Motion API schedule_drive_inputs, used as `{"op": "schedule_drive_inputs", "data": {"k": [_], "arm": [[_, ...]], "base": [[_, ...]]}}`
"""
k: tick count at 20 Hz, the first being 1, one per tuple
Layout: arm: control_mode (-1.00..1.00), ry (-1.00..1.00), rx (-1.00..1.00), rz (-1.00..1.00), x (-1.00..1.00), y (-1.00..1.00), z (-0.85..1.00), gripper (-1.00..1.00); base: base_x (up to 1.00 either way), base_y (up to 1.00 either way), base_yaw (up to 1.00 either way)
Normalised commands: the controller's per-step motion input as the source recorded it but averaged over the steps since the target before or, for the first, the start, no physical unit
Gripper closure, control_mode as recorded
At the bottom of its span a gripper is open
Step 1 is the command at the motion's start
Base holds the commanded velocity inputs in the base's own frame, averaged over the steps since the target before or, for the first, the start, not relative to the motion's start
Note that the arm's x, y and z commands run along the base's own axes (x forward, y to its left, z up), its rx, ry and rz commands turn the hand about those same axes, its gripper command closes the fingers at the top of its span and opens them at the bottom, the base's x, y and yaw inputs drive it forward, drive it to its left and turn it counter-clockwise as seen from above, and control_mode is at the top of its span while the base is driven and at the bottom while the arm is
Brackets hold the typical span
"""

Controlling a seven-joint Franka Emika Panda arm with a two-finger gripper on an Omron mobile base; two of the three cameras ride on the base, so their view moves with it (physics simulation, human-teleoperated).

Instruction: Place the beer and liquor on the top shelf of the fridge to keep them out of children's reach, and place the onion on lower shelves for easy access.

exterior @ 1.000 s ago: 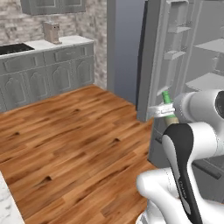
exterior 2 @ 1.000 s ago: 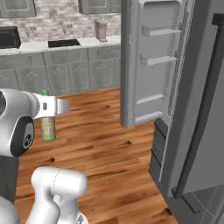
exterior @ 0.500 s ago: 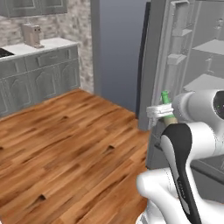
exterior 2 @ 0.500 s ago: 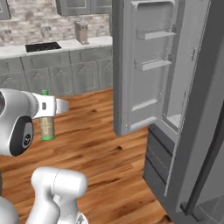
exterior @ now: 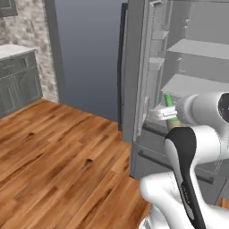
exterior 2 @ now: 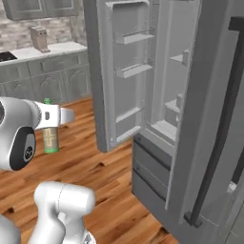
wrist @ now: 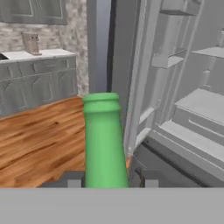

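Observation:
My gripper (wrist: pixel 109 179) is shut on the beer (wrist: pixel 103 140), a slim green bottle with a tan label, held upright by its neck. The same beer (exterior: pixel 168 102) hangs from the gripper (exterior: pixel 163 114) just in front of the fridge (exterior: pixel 147 53), whose doors stand open. From the other side the beer (exterior 2: pixel 50 138) is seen over the wooden floor, left of the fridge (exterior 2: pixel 190 95). Pale grey shelves (exterior: pixel 197 47) are stacked inside, and the lower shelves (wrist: pixel 205 103) lie ahead to the right. The liquor and the onion are out of view.
The fridge's left door (exterior 2: pixel 119 71) swings out toward me with small racks (exterior 2: pixel 136 38) on it. Its dark right door (exterior 2: pixel 214 119) carries a long bar handle. Grey kitchen cabinets (exterior 2: pixel 47 71) with a pale counter line the far wall beyond the wooden floor (exterior: pixel 58 152).
The whole picture has shifted: the base has swung toward the fridge, which is now nearer and more central. The gripper's hold on the beer is unchanged.

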Motion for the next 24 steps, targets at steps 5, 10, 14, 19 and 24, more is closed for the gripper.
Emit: {"op": "schedule_drive_inputs", "data": {"k": [5, 10, 14, 19, 24], "arm": [[1.00, 0.00, 0.00, 0.00, 0.00, 0.00, 0.00, 1.00], [1.00, 0.00, 0.00, 0.00, 0.00, 0.00, 0.00, 1.00], [1.00, 0.00, 0.00, 0.00, 0.00, 0.00, 0.00, 1.00], [1.00, 0.00, 0.00, 0.00, 0.00, 0.00, 0.00, 1.00], [1.00, 0.00, 0.00, 0.00, 0.00, 0.00, 0.00, 1.00]], "base": [[0.61, 0.00, -0.43], [0.57, -0.02, -0.44], [0.49, -0.03, -0.45], [0.31, 0.07, -0.45], [0.14, 0.37, -0.37]]}}
